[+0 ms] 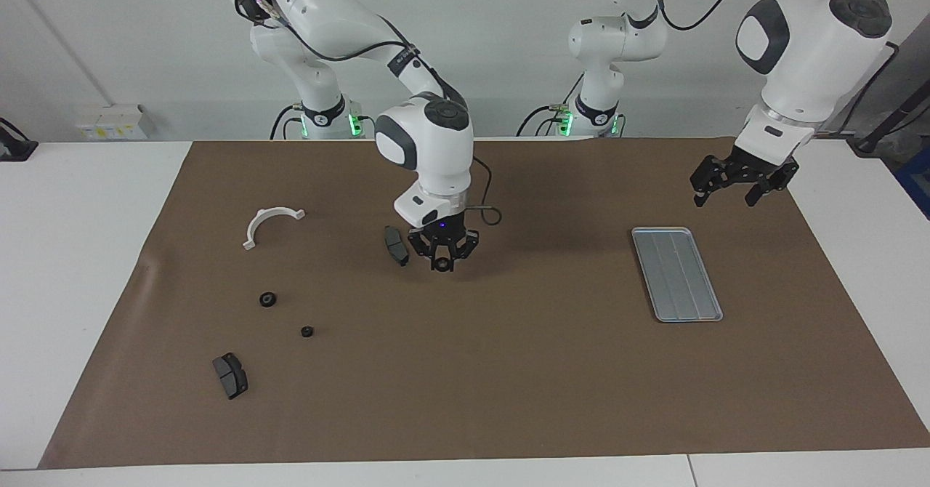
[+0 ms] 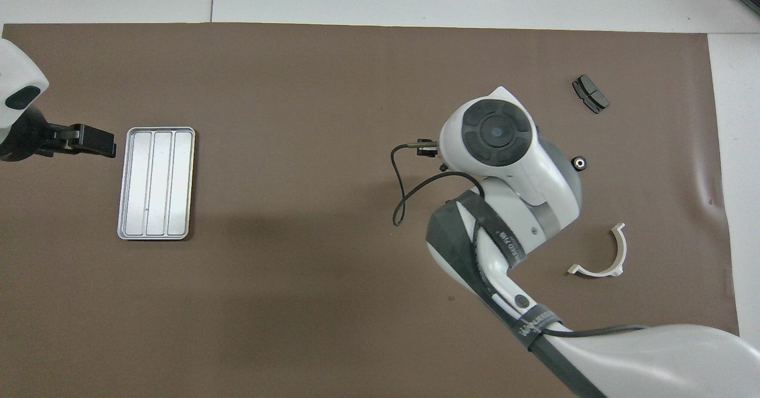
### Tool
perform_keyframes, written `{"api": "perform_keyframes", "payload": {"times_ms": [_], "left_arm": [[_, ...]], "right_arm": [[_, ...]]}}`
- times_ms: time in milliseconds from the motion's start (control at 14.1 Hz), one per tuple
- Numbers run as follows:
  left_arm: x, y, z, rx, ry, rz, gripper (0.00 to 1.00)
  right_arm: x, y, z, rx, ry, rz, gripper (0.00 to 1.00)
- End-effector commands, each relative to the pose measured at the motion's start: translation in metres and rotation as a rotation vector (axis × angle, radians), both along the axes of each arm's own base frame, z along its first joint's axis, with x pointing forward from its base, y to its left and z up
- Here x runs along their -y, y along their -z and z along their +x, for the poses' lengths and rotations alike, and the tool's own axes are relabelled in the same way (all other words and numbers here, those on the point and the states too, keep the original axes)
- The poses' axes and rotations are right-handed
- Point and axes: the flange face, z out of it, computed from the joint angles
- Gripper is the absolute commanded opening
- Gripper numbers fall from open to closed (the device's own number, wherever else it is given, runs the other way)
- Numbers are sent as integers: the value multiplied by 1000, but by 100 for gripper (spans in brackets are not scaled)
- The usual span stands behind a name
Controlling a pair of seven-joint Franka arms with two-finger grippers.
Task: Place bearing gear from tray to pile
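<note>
My right gripper point(image 1: 442, 258) is shut on a small black bearing gear point(image 1: 442, 262), held well above the mat beside a dark brake pad point(image 1: 396, 246). In the overhead view the arm's wrist hides that gripper and the gear. The grey-blue tray point(image 1: 677, 274) point(image 2: 155, 182) lies toward the left arm's end with nothing in it. The pile spreads toward the right arm's end: a white half-ring bracket point(image 1: 270, 224) point(image 2: 602, 254), another brake pad point(image 1: 230, 375) point(image 2: 590, 93) and two small black gears point(image 1: 267, 299) point(image 1: 306, 331). My left gripper point(image 1: 724, 196) point(image 2: 95, 144) waits open in the air beside the tray.
The brown mat point(image 1: 508, 371) covers most of the white table. A black cable point(image 2: 404, 202) loops off the right wrist. Wide bare mat lies between the tray and the pile's parts.
</note>
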Motion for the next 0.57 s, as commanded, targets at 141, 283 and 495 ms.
{"api": "perform_keyframes", "payload": {"times_ms": [141,283,495], "left_arm": [[4,-4,-11,15,-42,18,100],[6,-3,-11,19,-49,17,100],[8,-2,-10,28,-38,17,100]], "right_arm": [[127,21,-12,-97,-103,-3,0],[158,46,-28,-93,-128,10,0],[189,85,-47,-78,-164,4,0]]}}
